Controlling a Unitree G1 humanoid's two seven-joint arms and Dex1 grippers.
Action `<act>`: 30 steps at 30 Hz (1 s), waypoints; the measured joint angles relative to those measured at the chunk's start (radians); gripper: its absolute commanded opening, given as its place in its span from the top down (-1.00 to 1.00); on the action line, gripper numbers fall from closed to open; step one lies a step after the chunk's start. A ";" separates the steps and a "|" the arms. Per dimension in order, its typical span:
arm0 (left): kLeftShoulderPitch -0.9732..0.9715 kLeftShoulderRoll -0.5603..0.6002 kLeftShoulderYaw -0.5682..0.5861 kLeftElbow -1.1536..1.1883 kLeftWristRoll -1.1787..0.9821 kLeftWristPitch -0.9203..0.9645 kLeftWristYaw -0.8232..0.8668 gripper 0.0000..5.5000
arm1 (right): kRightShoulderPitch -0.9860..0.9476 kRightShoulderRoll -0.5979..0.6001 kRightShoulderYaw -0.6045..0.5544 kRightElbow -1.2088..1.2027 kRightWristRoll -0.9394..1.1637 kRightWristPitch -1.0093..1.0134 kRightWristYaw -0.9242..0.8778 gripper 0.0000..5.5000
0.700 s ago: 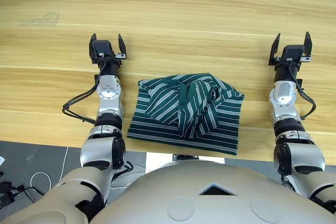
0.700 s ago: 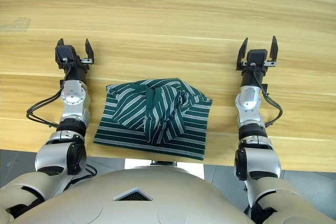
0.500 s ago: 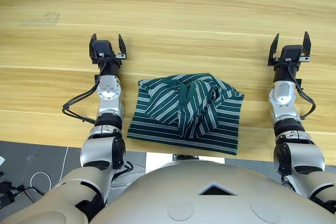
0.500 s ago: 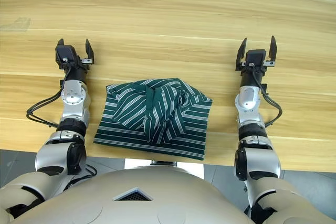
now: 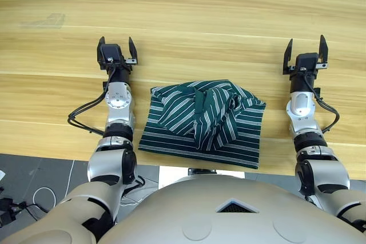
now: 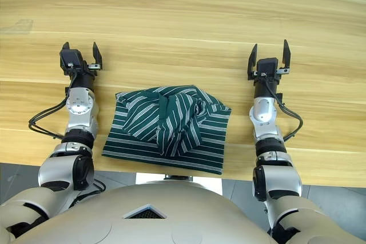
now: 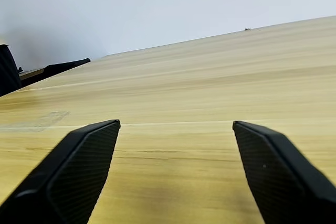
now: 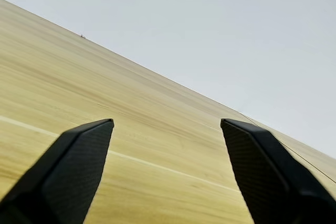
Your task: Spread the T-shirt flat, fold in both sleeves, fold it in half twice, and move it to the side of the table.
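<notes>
1. The T-shirt [image 5: 203, 123], dark green with white stripes, is seen lying on the wooden counter [image 5: 200, 15], close to its near edge and between the two arms.
2. Its lowest layer is laid out roughly as a rectangle. On top of that, cloth is bunched into twisted folds, so the garment is not yet spread flat. The sleeves cannot be told apart within the bunch.
3. The left pincer [image 5: 116, 41] is placed over bare wood, to the left of the shirt and a little beyond its far left corner, apart from the cloth. Its black fingers [image 7: 79, 171] are spread wide, and bare wood grain is seen between them.
4. The right pincer [image 5: 306, 40] is placed to the right of the shirt, beyond its far right corner and likewise apart from the cloth. Its fingers [image 8: 273, 182] are also spread wide, with bare wood between them.
5. Whether either pincer rests on the counter or is held just above it cannot be told.
6. A pale wall [image 8: 220, 24] is seen beyond the counter's far edge in both wrist views.
7. A faint grey mark [image 5: 43, 21] is seen on the wood at the far left, well apart from the shirt.
</notes>
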 measured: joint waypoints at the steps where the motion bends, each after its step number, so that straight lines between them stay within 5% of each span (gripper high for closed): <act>1: 0.000 0.000 0.000 0.000 0.000 -0.003 -0.002 -0.45 | -0.001 0.000 0.001 0.001 -0.001 0.000 -0.001 -0.38; 24: 0.000 0.000 -0.002 -0.001 0.004 -0.032 0.003 -0.45 | -0.010 0.000 0.002 0.020 -0.003 0.001 -0.009 -0.38; 30: -0.008 0.000 0.001 0.018 0.002 -0.033 0.008 -0.45 | 0.265 0.100 0.078 -0.437 -0.012 0.021 0.035 -0.38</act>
